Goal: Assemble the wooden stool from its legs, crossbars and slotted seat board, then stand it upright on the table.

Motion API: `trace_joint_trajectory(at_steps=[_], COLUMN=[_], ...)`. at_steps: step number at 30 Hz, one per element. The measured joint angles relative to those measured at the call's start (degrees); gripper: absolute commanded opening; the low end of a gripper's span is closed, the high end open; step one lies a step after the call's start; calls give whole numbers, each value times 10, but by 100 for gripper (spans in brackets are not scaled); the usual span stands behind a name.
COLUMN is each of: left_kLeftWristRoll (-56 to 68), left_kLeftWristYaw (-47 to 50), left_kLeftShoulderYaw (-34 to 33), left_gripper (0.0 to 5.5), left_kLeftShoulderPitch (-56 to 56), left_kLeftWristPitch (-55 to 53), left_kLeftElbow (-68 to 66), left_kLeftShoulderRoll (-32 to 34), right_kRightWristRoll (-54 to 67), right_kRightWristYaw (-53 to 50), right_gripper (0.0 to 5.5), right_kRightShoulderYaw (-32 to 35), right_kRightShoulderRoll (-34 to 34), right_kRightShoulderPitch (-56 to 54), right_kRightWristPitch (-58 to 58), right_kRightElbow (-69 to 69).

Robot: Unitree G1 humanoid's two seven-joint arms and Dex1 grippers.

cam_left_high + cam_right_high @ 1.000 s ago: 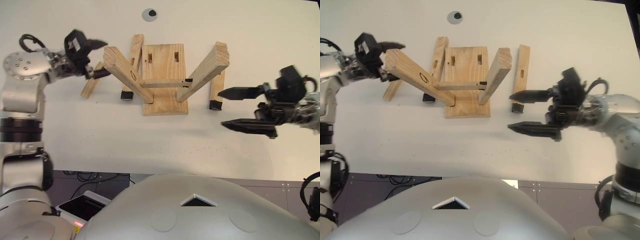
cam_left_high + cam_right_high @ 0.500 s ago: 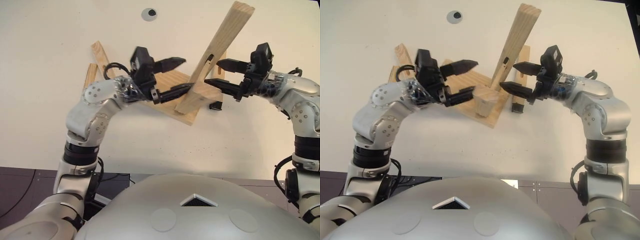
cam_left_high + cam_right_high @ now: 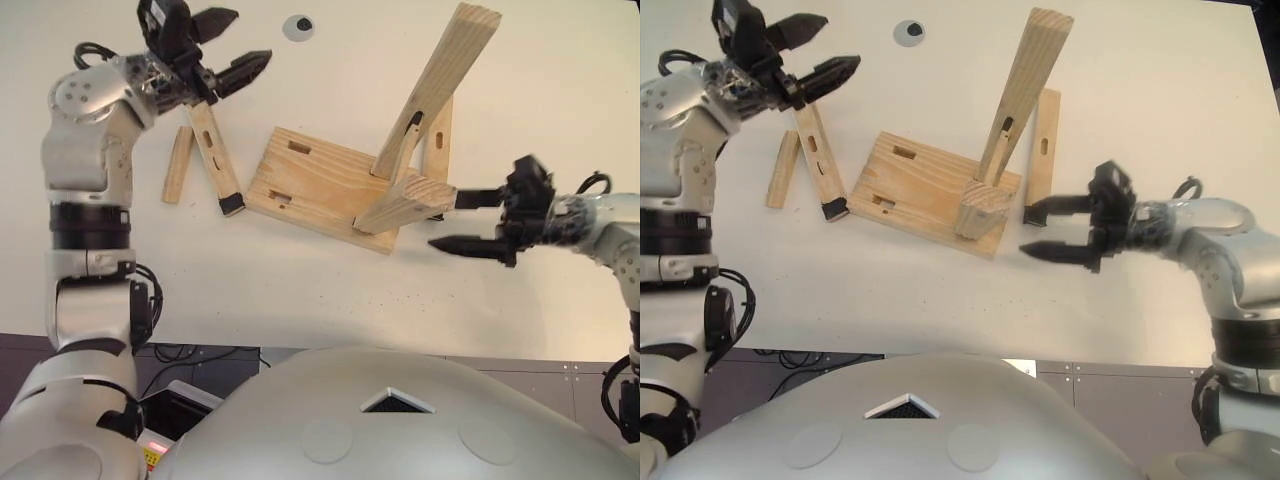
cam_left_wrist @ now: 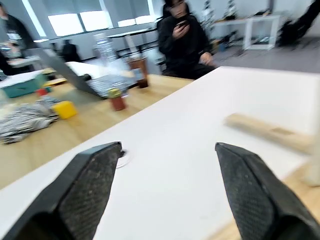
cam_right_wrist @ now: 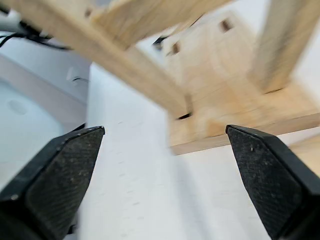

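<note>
Seat board (image 3: pixel 315 188): laid flat on the worktop (image 3: pixel 250 290), turned at a slant, with its slots facing up.
Tall leg (image 3: pixel 442 82): set at the board's right end, leaning up and away from it.
Near leg (image 3: pixel 405 203): seen at the same end of the board, its cut end turned towards the right hand.
Crossbar (image 3: pixel 994 155): a thin bar is seen running from the tall leg's slot down to the near leg.
Flat leg (image 3: pixel 1043 145): laid flat on the worktop just right of the board, behind the tall leg, its black foot nearest the right hand.
Loose leg (image 3: pixel 216 158): laid flat just left of the board and apart from it, black foot towards the robot.
Short bar (image 3: pixel 179 164): laid flat just left of the loose leg.
Left hand (image 3: pixel 250 36): raised at the far left, fingers spread apart with nothing between them; the loose leg's far end is seen below the hand's base, and contact cannot be told. The board is well apart to its right.
Right hand (image 3: pixel 445 221): held low just right of the near leg's end, fingers spread apart and gripping nothing; in the right wrist view (image 5: pixel 165 130) the leg is seen crossing ahead of the fingertips, with the board beyond.
Disc (image 3: pixel 297 27): a small grey round piece on the worktop's far side, near the left hand's fingertips.
</note>
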State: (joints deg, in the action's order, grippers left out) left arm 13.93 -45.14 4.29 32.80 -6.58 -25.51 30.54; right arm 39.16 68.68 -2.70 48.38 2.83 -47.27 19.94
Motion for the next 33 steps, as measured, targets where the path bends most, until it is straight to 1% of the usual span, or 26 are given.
trace_joint_trajectory(at_steps=[4,6,7,10,11,15,17,18,20,21,23,24,25,28,29,31,32,33], left_kLeftWristRoll=[-122,-160,-166,-181,-192,-206,-217,-219,-216,-213,-210,-210,-209,-203,-201,-198,-198,-198], left_kLeftWristYaw=[77,102,104,108,106,73,19,-2,-46,-61,-70,-74,-75,-75,-75,-75,-75,-75], left_kLeftShoulderYaw=[63,76,77,78,82,94,107,112,113,112,111,110,109,105,102,99,99,100], left_gripper=[345,345,345,345,345,345,345,345,345,345,345,345,345,345,345,345,345,345], left_kLeftShoulderPitch=[55,77,83,95,99,105,108,107,88,82,73,72,69,59,56,52,51,50], left_kLeftWristPitch=[140,197,216,251,256,253,234,225,211,206,201,194,191,181,179,174,171,170], left_kLeftElbow=[-229,-331,-357,-402,-410,-414,-412,-410,-392,-379,-358,-349,-344,-328,-324,-316,-314,-312], left_kLeftShoulderRoll=[-56,-90,-101,-115,-115,-103,-80,-73,-61,-56,-51,-49,-47,-45,-45,-45,-44,-44], right_kRightWristRoll=[-17,-13,-14,-32,-36,-58,-70,-74,-76,-75,-47,-20,0,67,83,117,129,131], right_kRightWristYaw=[-18,-25,-20,19,24,23,-19,-42,-105,-125,-129,-124,-120,-99,-92,-71,-66,-73], right_gripper=[448,448,448,448,448,448,448,448,448,448,448,448,448,448,448,448,448,448], right_kRightShoulderYaw=[-80,-119,-131,-169,-176,-157,-142,-137,-131,-129,-109,-98,-80,3,13,14,2,-19], right_kRightShoulderRoll=[-1,-3,-3,-7,-14,-67,-102,-116,-123,-120,-108,-88,-71,-21,-15,7,19,17], right_kRightShoulderPitch=[5,-16,-27,-57,-70,-126,-146,-147,-134,-124,-98,-81,-69,-67,-69,-64,-57,-49], right_kRightWristPitch=[-54,-111,-119,-65,-27,81,102,104,66,37,-21,-59,-91,-154,-165,-200,-216,-230], right_kRightElbow=[23,6,-11,-80,-116,-261,-309,-308,-251,-215,-154,-122,-101,-50,-40,1,24,48])
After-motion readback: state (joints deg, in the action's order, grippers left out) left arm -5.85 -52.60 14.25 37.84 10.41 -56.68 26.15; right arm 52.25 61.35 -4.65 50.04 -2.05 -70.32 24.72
